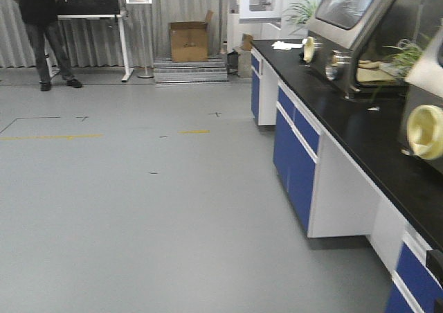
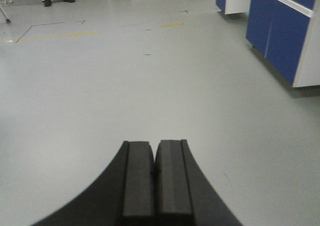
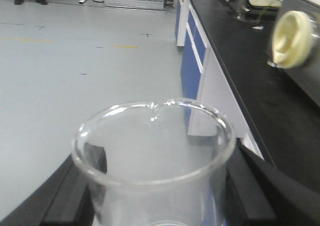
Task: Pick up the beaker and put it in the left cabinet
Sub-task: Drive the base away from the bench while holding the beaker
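Currently held: beaker (image 3: 152, 151), clear glass, upright, with the rim and pour-lip towards the right wrist camera; its bottom is out of frame.
Grip: right tool (image 3: 159, 191), with one black finger (image 3: 75, 186) on each side of the glass wall, clamped on the beaker.
Position of beaker: in the air, seen against the grey floor (image 3: 60, 86), with the bench (image 3: 240, 61) to its right.
Contents: nothing discernible inside the glass.
Other arm: left tool (image 2: 154, 171), pads pressed together with nothing between them, pointing over bare floor.
Bench: black top on white framing with blue cupboard doors (image 1: 301, 167), running along the right of the room.
On bench: dark glove box (image 1: 360, 36) with cream round ports (image 1: 423, 129); green leaves show behind its window.
Far end: cardboard box (image 1: 189, 41) against a grey curtain; a person (image 1: 41, 29) in dark clothes stands at the far left.
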Controlling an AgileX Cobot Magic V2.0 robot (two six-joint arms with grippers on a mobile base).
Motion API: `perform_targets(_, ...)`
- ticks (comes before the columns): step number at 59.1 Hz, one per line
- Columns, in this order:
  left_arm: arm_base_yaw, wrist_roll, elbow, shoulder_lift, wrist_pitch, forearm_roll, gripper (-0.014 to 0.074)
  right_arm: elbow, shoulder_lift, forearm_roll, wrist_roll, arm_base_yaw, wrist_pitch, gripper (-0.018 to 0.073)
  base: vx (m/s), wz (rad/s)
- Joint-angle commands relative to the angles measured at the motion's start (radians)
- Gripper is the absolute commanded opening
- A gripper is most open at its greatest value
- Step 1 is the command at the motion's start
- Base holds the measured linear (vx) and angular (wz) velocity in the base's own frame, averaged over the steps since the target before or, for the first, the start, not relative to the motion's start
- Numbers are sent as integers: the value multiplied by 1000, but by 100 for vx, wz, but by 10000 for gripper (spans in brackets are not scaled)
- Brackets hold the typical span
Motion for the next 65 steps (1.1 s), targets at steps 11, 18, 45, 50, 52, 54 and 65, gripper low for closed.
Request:
perform_targets(11,-5,-4,-15,-10,-75,3,4,-33,-10,-7,-8,-7,-62,-1,47,23)
perform_targets(18,-5,-4,-15,-10,-75,3,4,-33,-10,-7,-8,-7,-62,-1,54,23)
perform_targets(45,-5,-4,-15,-10,-75,3,4,-33,-10,-7,-8,-7,-62,-1,63,21)
perform_targets(50,-5,-4,-15,-10,-75,3,4,-33,-10,-7,-8,-7,-62,-1,69,15)
perform_targets(52,-5,-4,-15,-10,-75,3,4,-33,-10,-7,-8,-7,-62,-1,70,12)
perform_targets(54,-5,-4,-15,-10,-75,3,4,-33,-10,-7,-8,-7,-62,-1,70,11)
perform_targets(65,-5,-4,-15,-10,-75,3,4,-33,-10,-7,-8,-7,-62,-1,72,8)
